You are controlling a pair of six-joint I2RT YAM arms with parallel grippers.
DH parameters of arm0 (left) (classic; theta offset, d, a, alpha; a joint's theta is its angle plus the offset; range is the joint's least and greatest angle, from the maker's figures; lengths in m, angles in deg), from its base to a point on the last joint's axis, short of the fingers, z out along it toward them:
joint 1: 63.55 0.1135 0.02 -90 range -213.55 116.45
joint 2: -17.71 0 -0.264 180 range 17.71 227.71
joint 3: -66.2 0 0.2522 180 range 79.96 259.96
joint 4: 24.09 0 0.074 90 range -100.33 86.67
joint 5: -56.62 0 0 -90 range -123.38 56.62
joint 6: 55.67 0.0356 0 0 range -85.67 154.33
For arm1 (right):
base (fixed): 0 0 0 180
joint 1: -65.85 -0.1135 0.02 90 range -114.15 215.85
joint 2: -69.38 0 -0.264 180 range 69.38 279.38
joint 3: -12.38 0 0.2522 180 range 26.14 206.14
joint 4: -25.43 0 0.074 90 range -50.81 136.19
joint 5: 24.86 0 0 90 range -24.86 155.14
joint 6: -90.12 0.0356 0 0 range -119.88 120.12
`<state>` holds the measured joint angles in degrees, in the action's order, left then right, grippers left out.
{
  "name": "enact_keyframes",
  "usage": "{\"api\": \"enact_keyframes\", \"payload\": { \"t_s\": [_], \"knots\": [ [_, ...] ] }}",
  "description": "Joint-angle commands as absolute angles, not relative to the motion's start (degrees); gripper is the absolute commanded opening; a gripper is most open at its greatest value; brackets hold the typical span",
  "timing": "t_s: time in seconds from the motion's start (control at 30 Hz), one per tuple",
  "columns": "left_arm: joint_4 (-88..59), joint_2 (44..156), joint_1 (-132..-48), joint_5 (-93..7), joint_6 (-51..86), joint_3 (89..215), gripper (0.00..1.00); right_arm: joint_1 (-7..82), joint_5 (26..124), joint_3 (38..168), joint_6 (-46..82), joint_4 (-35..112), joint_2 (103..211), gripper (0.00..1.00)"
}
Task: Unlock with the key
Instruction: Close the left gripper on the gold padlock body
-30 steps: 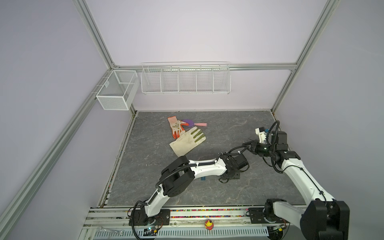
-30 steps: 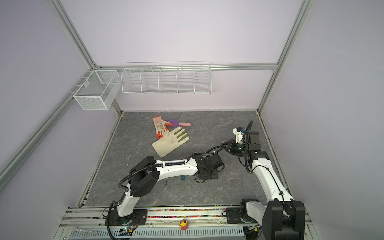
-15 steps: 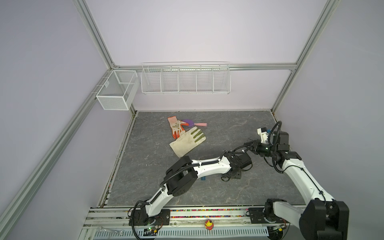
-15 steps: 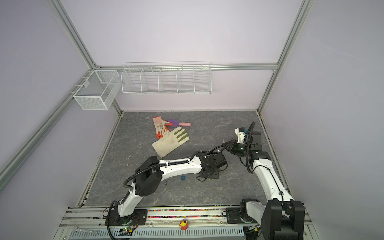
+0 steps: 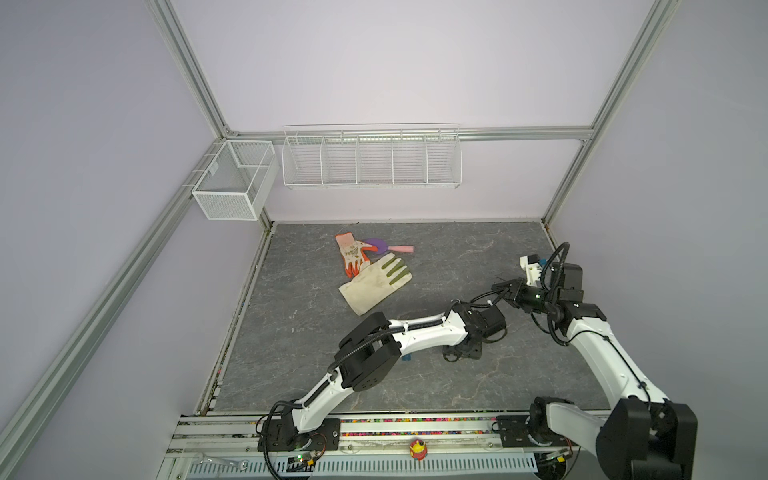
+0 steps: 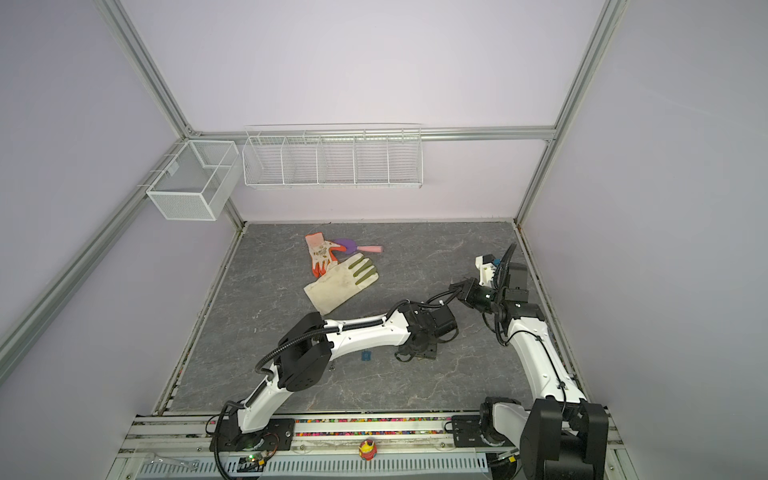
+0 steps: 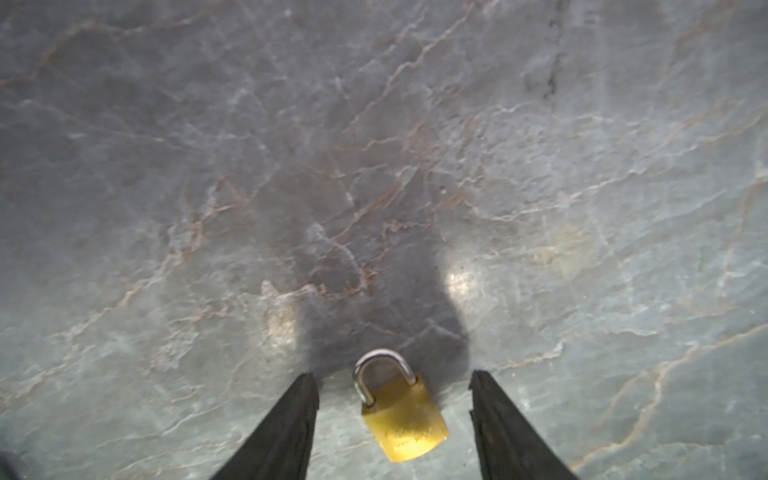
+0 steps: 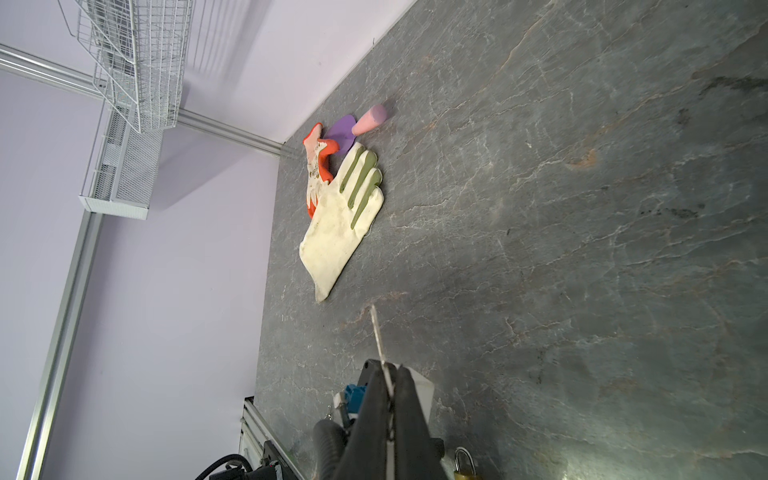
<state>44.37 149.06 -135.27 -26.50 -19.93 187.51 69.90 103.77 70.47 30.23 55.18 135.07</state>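
I count two gloves, an orange glove and a cream glove; one padlock; one key; one purple trowel; two white holders, a mesh basket and a wire rack; one blue tag.

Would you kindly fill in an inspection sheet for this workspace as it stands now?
Surface: grey marbled table, no spills seen.
Job's things: brass padlock lying flat, shackle looks closed; key gripped, blade sticking out.
Clutter: cream glove overlapping orange glove, purple scoop touching that one; small blue tag near the left arm.
Grippers: left gripper open, fingers either side of the padlock, not touching it; right gripper shut on the key, off the table.
Cables: black cables run along both arms, no snag seen.
Surroundings: wire rack and mesh basket on the walls, nothing seen inside; red button on the front rail.
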Motion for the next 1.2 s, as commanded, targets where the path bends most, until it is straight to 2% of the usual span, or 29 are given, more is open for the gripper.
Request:
{"api": "enact_keyframes", "payload": {
  "t_s": [0.0, 0.37, 0.53, 0.63, 0.83, 1.17],
  "knots": [
    [48.7, 150.5, -136.4, -25.5, -18.2, 189.5, 0.6, 70.1, 104.4, 70.1, 30.7, 53.9, 135.0, 0.06],
    [50.1, 149.7, -136.4, -25.1, -18.3, 188.1, 0.61, 70.1, 105.0, 70.0, 30.9, 53.6, 135.5, 0.06],
    [49.0, 148.5, -135.8, -26.0, -18.9, 185.5, 0.59, 70.1, 105.2, 70.3, 30.9, 53.6, 135.8, 0.06],
    [48.1, 146.5, -135.7, -25.3, -19.3, 183.0, 0.54, 70.1, 105.1, 70.5, 30.5, 54.0, 135.6, 0.06],
    [47.7, 144.9, -135.4, -25.5, -19.1, 180.7, 0.52, 70.1, 105.2, 70.5, 30.6, 53.8, 135.9, 0.06],
    [47.0, 147.6, -135.4, -27.8, -16.1, 184.6, 0.49, 70.0, 105.0, 70.6, 31.1, 53.4, 136.3, 0.06]
  ]
}}
